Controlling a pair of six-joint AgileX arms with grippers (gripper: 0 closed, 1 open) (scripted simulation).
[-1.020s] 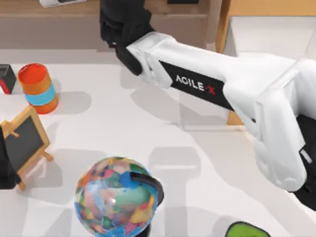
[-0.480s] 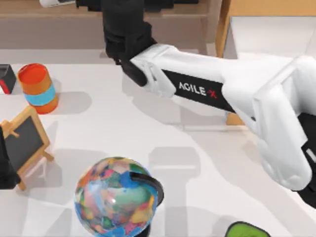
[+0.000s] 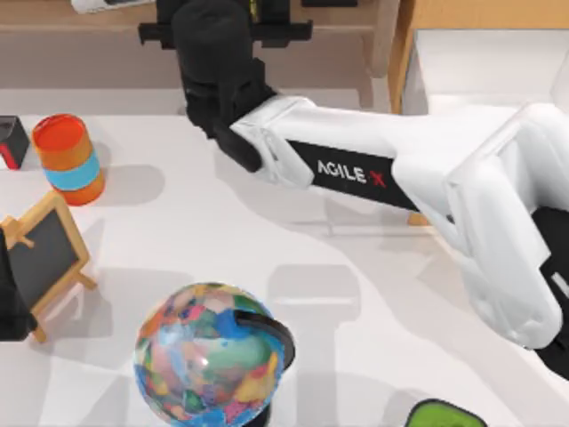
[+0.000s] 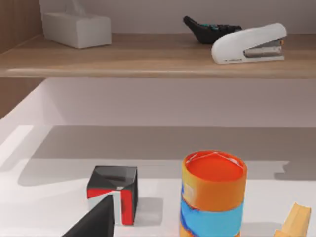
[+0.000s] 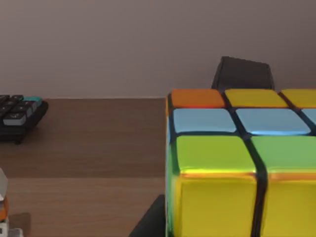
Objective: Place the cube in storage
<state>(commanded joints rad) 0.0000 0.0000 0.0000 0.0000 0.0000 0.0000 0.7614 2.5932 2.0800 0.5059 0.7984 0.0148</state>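
Note:
The cube [image 5: 237, 187], with yellow, green, blue and orange tiles between dark gridlines, looms close in the right wrist view above the wooden shelf [image 5: 89, 138]. My right gripper [image 3: 227, 31] reaches across the table to the shelf at the back and is shut on the cube. One dark finger [image 5: 150, 222] lies against the cube's side. The storage [image 3: 480, 62], a light-wood drawer with a white interior, stands open at the back right, apart from the gripper. My left gripper [image 4: 98, 222] is parked at the table's left edge.
An orange and blue can [image 3: 69, 158] and a black-and-red box [image 3: 11, 140] stand at the left. A small chalkboard [image 3: 44, 258], a globe [image 3: 209, 356] and a green object [image 3: 444, 416] sit near the front. The shelf holds a calculator [image 5: 19, 116], stapler [image 4: 249, 44] and tissue box [image 4: 76, 28].
My right arm has shifted toward the table's front, and the gripper's black crossbar has come into the top view from the back edge. The left arm has not moved.

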